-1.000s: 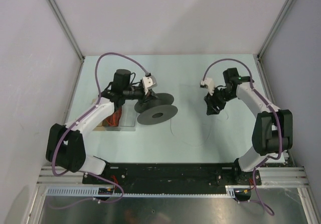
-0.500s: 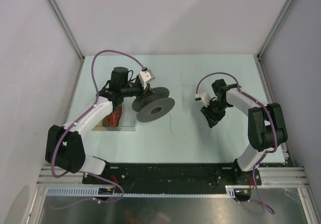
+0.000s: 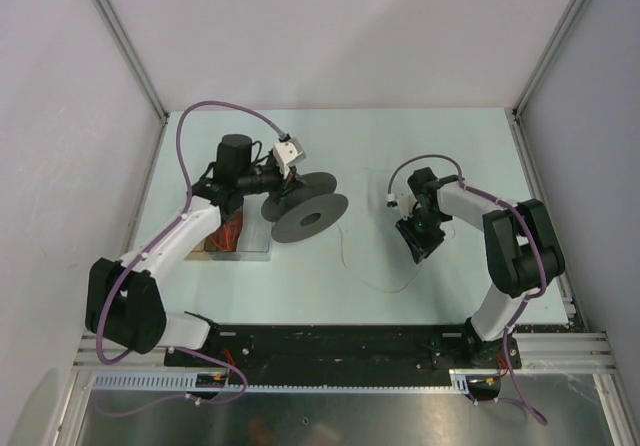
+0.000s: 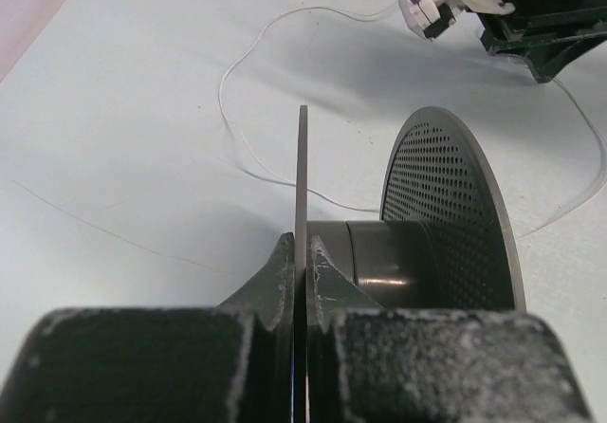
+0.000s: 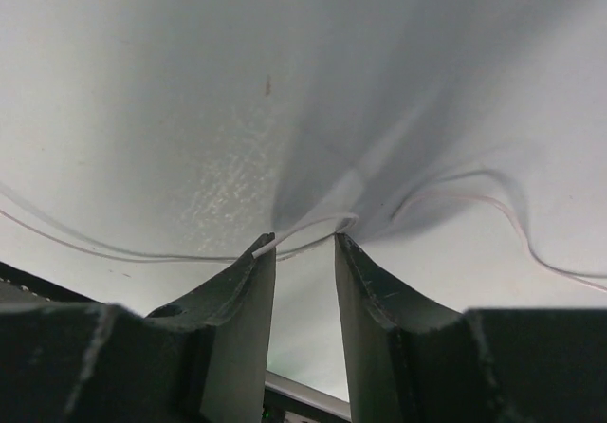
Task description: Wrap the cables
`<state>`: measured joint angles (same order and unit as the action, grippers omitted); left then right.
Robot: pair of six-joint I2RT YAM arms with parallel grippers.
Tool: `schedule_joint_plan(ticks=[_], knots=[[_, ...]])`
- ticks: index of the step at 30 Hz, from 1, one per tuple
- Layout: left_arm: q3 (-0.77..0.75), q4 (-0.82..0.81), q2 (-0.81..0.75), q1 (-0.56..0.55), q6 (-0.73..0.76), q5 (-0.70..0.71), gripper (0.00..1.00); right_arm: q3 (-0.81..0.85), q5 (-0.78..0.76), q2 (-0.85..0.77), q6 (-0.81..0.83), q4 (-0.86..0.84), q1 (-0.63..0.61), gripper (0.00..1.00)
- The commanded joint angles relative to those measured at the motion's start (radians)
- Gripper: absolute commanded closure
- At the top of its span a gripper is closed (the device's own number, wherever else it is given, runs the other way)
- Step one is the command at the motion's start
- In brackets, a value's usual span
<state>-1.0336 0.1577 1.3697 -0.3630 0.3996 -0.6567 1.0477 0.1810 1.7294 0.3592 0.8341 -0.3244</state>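
Note:
The black spool (image 3: 310, 216) lies tilted left of the table's middle. My left gripper (image 3: 285, 181) is shut on the edge of its thin solid flange (image 4: 302, 176). The hub (image 4: 365, 262) and the perforated flange (image 4: 446, 205) are to the right of it. The thin white cable (image 3: 345, 251) loops loosely over the table between the spool and my right gripper (image 3: 420, 246); it also shows in the left wrist view (image 4: 247, 63). My right gripper (image 5: 302, 241) is open, tips down at the table. A strand of cable (image 5: 313, 224) lies across its two fingertips, not pinched.
A clear plastic box (image 3: 235, 238) with orange-red contents sits just left of the spool, under my left forearm. Enclosure walls and posts (image 3: 130, 56) ring the table. A black rail (image 3: 330, 341) runs along the near edge.
My right gripper has moved nearer, down onto the cable on the table. My left gripper and the spool have shifted slightly left.

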Motion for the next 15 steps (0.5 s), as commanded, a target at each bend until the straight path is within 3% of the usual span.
schedule_joint_plan(ticks=[1,4,11,15], knots=[[0.004,-0.07,-0.074,0.006,-0.004,-0.008,1.0,-0.023,-0.079,0.026,-0.074,-0.045,0.0,0.64],[0.014,-0.07,-0.082,0.005,0.005,-0.01,1.0,-0.027,-0.115,0.023,-0.093,-0.07,-0.002,0.63],[0.019,-0.069,-0.085,0.005,0.018,-0.026,1.0,-0.028,-0.149,-0.039,-0.129,-0.042,0.0,0.45],[0.015,-0.069,-0.075,0.005,0.021,-0.032,1.0,-0.028,-0.144,-0.035,-0.134,-0.045,-0.025,0.5]])
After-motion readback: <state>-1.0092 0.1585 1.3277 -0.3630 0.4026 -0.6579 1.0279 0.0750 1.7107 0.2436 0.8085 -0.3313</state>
